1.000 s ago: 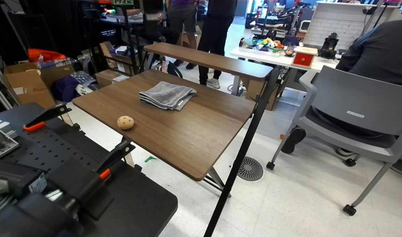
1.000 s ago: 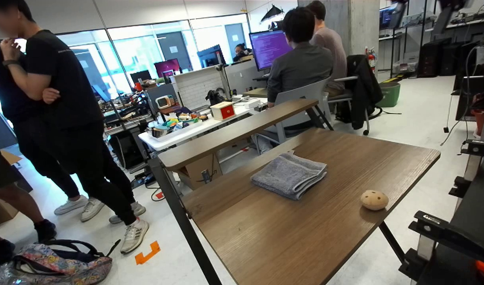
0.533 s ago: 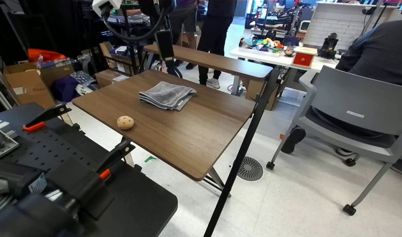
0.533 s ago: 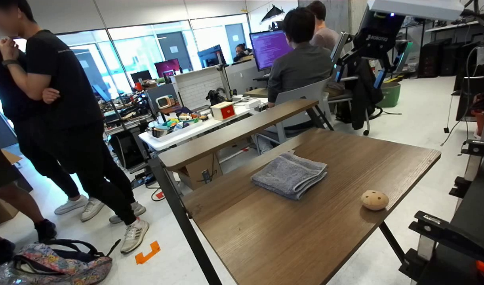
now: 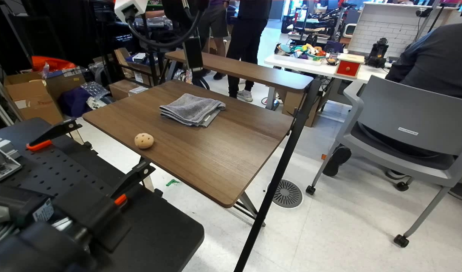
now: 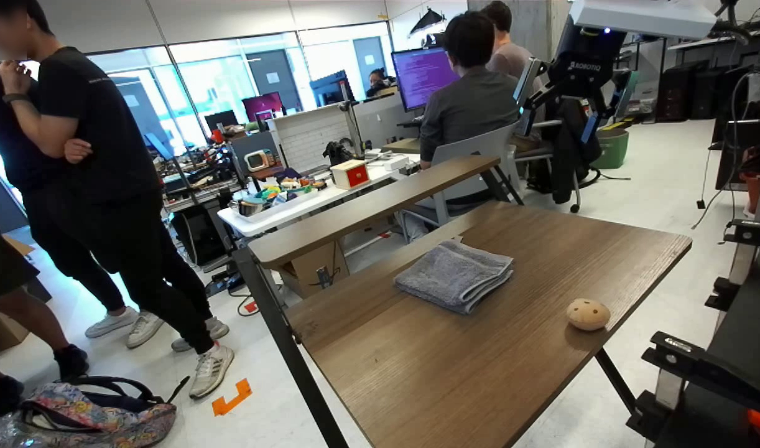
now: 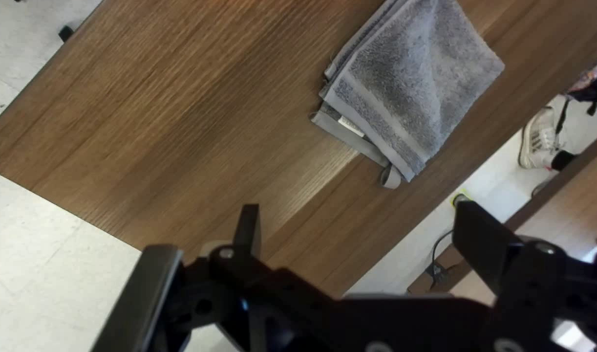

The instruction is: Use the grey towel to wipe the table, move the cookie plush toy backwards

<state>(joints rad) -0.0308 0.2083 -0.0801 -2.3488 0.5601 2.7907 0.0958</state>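
Note:
The grey towel (image 5: 193, 108) lies folded on the far half of the brown table (image 5: 216, 158). The towel also shows in an exterior view (image 6: 456, 275) and in the upper part of the wrist view (image 7: 415, 83). The cookie plush toy (image 5: 144, 141), round and tan with dark dots, sits near the table's edge beside the black bench; it also shows in an exterior view (image 6: 588, 314). It is out of view in the wrist view. My gripper (image 6: 557, 123) hangs above table height, apart from both. In the wrist view its fingers (image 7: 359, 210) are wide apart with nothing between them.
A narrow raised shelf (image 5: 238, 70) runs along the table's far side. A slanted black leg (image 5: 278, 177) rises at one end. A black bench (image 5: 151, 226) with clamps (image 5: 131, 179) stands close to the table's near edge. People stand and sit beyond.
The arm and open gripper have come into view from above. Over the last half second they have shifted slightly, to the left in an exterior view. Towel and plush toy have not moved.

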